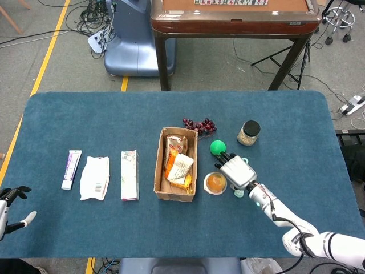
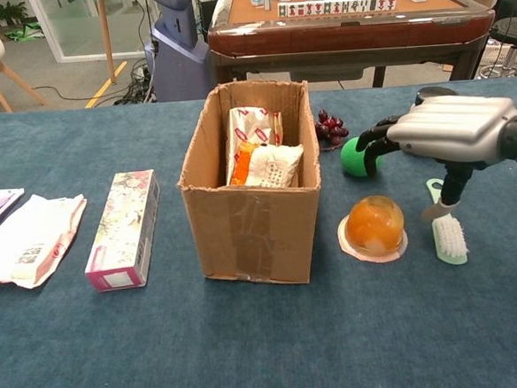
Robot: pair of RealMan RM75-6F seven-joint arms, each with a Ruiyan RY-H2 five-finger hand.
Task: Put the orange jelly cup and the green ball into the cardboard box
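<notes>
The orange jelly cup (image 1: 215, 182) (image 2: 374, 227) stands on the blue table to the right of the cardboard box (image 1: 161, 177) (image 2: 253, 221). Behind it lies the green ball (image 1: 217, 147) (image 2: 354, 158). My right hand (image 1: 236, 172) (image 2: 449, 129) hovers over the spot between cup and ball, palm down, holding nothing; its fingertips (image 2: 370, 140) reach the ball's top and partly hide it. My left hand (image 1: 11, 205) hangs open at the table's near left edge, seen only in the head view. The box holds snack packets (image 1: 179, 165).
A green brush (image 2: 447, 227) lies right of the cup, partly under my right hand. A jar of grains (image 1: 248, 132) and dark grapes (image 1: 199, 125) sit behind the ball. A pink carton (image 1: 129, 174), white wrapper (image 1: 94, 177) and tube (image 1: 71, 169) lie left of the box.
</notes>
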